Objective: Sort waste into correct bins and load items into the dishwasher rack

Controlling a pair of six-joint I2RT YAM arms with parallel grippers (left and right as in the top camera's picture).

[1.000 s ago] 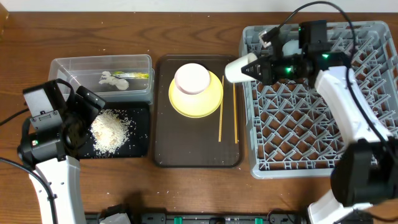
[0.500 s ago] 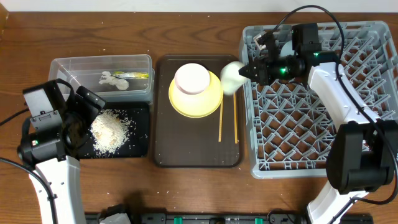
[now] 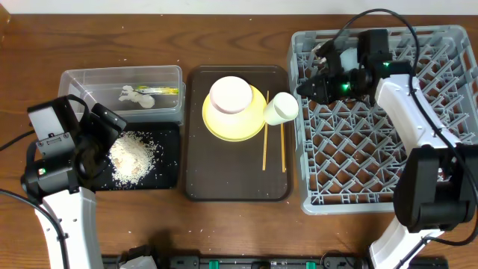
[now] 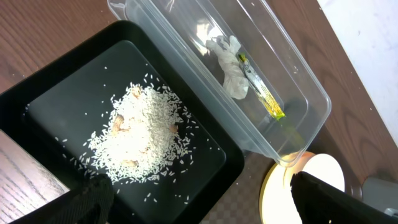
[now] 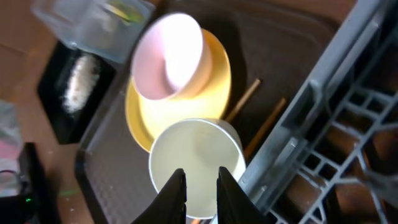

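Note:
The small white cup [image 3: 281, 107] [image 5: 196, 149] lies on the brown serving tray [image 3: 224, 183] against the right edge of the yellow plate [image 3: 224, 128], across a chopstick [image 3: 264, 146]. My right gripper [image 3: 310, 88] [image 5: 201, 172] hangs over the left edge of the dishwasher rack [image 3: 388, 164]. It is narrowly open and holds nothing. A white bowl [image 3: 231, 94] sits on the plate. My left gripper [image 3: 97, 138] [image 4: 205, 205] is wide open above the black tray [image 3: 168, 175], which holds the rice heap [image 3: 133, 155]. The clear tub [image 3: 75, 78] holds a paper scrap [image 3: 134, 96] and a wrapper [image 3: 166, 91].
A second chopstick [image 3: 282, 149] lies parallel on the brown tray near the rack's wall. The rack's upright pegs fill the right side of the table. Cables run from the right arm above the rack.
The cup has left my right gripper and dropped from the rack's edge onto the brown tray beside the plate. The right jaws parted slightly and drew back over the rack. The left arm is still.

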